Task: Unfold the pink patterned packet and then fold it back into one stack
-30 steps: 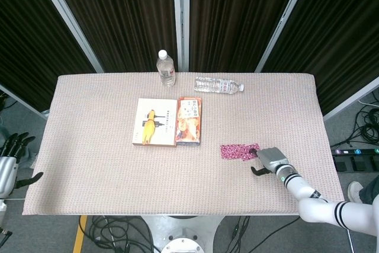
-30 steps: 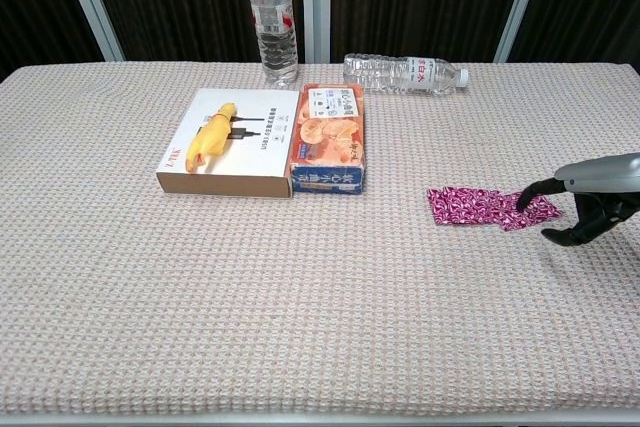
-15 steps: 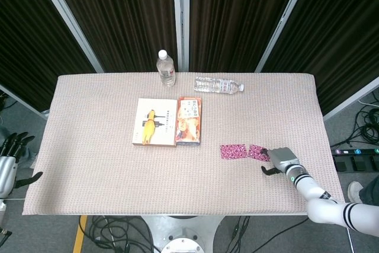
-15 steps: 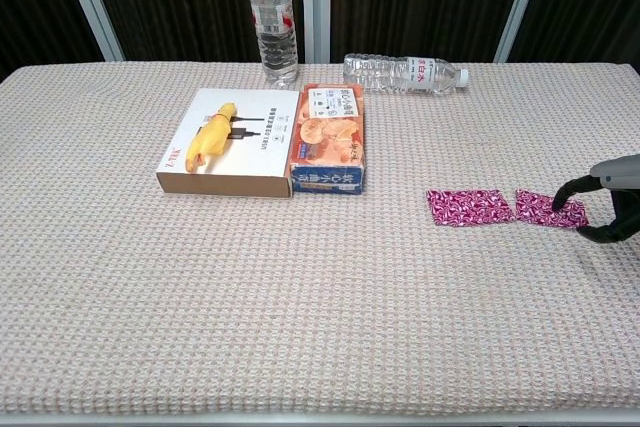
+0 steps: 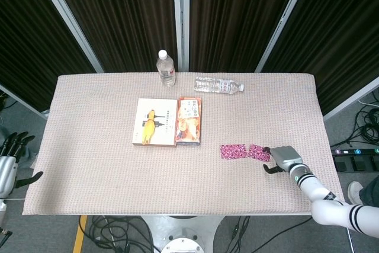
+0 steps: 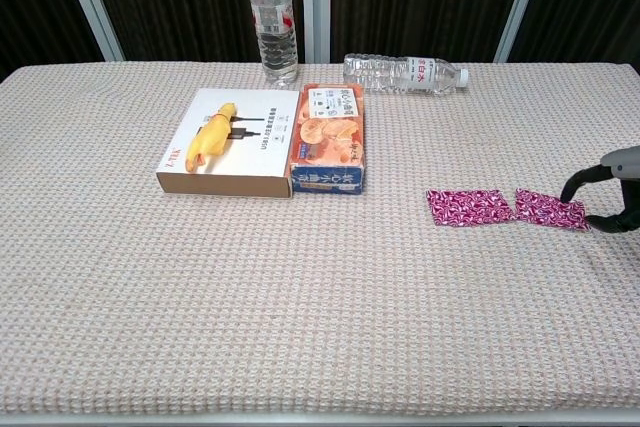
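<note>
Now the pink patterned paper packet [image 6: 505, 207] lies opened flat in two parts on the woven beige counter [image 6: 300, 287]; a second ago they lay closer together; the right robot hand [image 6: 612, 194] seems curled at its far end, maybe just letting go; folding is still to come.

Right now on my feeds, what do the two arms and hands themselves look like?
The right hand has a grey metallic back and black fingers. Its wrist carries a small green light, and its arm is glossy white with black bands near the frame edge. The left hand, off the table's left edge, has a similar silver-grey back and dark fingers. No loose cables show on either.
</note>
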Controlling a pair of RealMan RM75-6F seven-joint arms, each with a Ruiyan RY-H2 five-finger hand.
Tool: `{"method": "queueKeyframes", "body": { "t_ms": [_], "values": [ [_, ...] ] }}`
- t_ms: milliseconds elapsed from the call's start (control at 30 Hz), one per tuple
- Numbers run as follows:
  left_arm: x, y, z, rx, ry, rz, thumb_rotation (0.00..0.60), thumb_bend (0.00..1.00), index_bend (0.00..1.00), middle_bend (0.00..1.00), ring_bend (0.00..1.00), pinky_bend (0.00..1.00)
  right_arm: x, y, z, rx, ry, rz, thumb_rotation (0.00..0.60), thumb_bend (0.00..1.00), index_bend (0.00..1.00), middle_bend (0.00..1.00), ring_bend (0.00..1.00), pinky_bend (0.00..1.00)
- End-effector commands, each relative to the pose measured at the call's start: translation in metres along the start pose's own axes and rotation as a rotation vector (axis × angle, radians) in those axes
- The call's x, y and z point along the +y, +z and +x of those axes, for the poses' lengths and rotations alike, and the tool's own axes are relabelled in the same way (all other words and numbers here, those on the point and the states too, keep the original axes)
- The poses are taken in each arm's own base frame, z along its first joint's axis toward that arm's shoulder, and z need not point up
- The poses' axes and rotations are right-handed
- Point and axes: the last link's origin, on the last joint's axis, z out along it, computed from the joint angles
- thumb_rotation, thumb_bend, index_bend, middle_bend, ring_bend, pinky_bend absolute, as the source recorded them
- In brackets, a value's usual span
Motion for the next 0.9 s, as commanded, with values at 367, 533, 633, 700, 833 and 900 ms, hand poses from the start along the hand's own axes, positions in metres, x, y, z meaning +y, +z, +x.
{"method": "queueKeyframes", "body": {
  "t_ms": [367,533,633,700,833,900],
  "values": [
    [-0.004,-0.003,0.001,0.002,-0.004,0.01,0.6,0.0,0.21,0.22,0.09,0.27,-0.047,0.004,0.012,0.019,-0.024,0.106,0.27,0.41,0.17,1.0,1.0,1.0],
    [-0.005,-0.002,0.001,0.003,-0.005,0.009,0.6,0.0,0.21,0.22,0.09,0.27,-0.062,0.013,0.008,-0.004,-0.038,0.126,0.276,0.41,0.18,1.0,1.0,1.0],
    [-0.005,-0.001,0.001,0.002,-0.006,0.009,0.6,0.0,0.21,0.22,0.09,0.27,-0.067,0.015,0.006,-0.011,-0.05,0.129,0.276,0.41,0.18,1.0,1.0,1.0],
    [-0.006,-0.001,0.001,0.002,-0.008,0.009,0.6,0.0,0.21,0.22,0.09,0.27,-0.069,0.016,0.006,-0.01,-0.055,0.128,0.275,0.41,0.18,1.0,1.0,1.0],
    [-0.007,-0.002,0.001,0.002,-0.01,0.009,0.6,0.0,0.21,0.22,0.09,0.27,-0.071,0.019,0.006,-0.017,-0.058,0.123,0.272,0.41,0.18,1.0,1.0,1.0],
    [-0.007,-0.002,0.001,0.001,-0.01,0.01,0.6,0.0,0.21,0.22,0.09,0.27,-0.073,0.021,0.006,-0.023,-0.061,0.12,0.276,0.41,0.18,1.0,1.0,1.0]
  ]
}}
